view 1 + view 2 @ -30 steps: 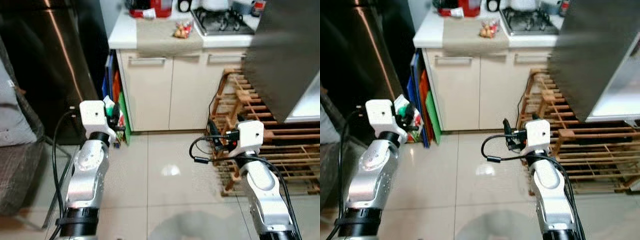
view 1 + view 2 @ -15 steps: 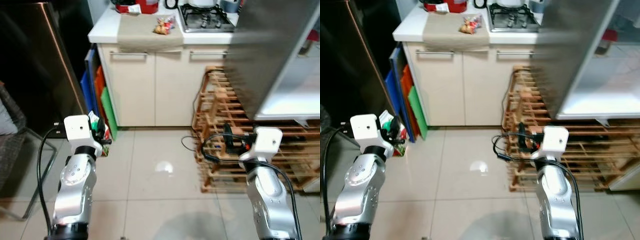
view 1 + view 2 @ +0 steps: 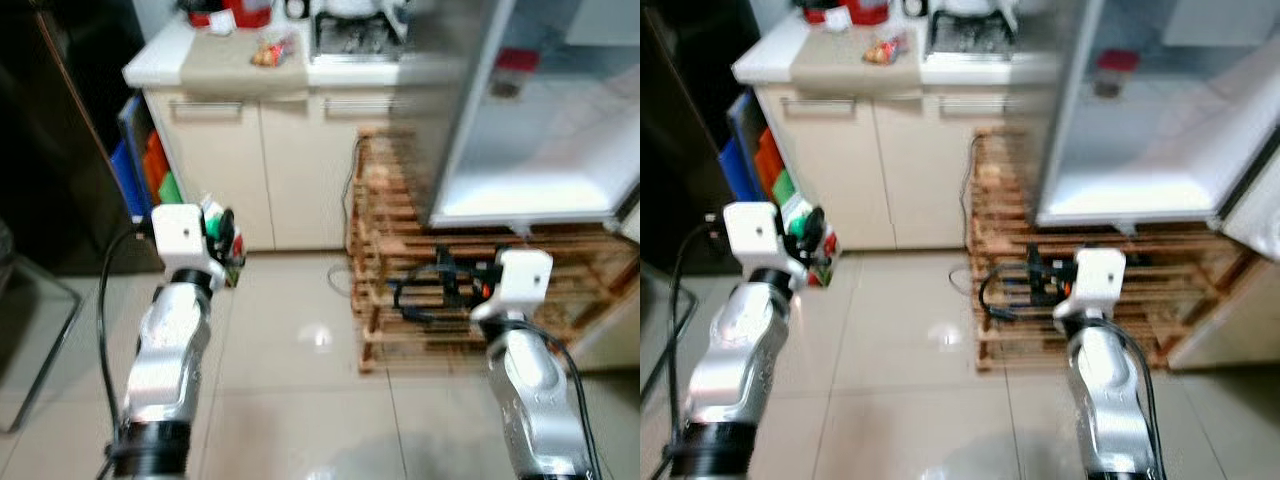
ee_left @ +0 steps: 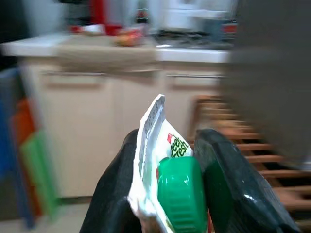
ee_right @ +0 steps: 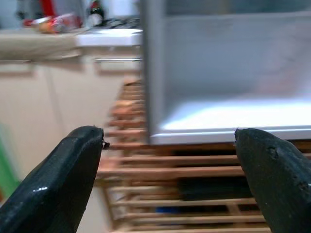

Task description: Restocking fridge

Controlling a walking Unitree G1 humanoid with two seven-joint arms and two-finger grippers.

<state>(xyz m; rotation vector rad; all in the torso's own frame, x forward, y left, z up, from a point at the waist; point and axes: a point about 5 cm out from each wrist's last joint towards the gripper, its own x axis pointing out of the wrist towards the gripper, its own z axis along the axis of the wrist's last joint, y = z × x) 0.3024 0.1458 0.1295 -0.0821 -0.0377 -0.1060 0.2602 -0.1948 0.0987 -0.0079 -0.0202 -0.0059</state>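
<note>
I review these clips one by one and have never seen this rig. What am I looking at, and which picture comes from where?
This is a walking humanoid robot in a kitchen. The two wide pictures come from cameras in its head, looking down at its own silver arms. The two close pictures come from cameras on its wrists. The left gripper has its jaws shut on a white pouch with a green cap. The right gripper is open and holds nothing. Ahead are an open fridge door, a wooden rack and a counter with a stove.
</note>
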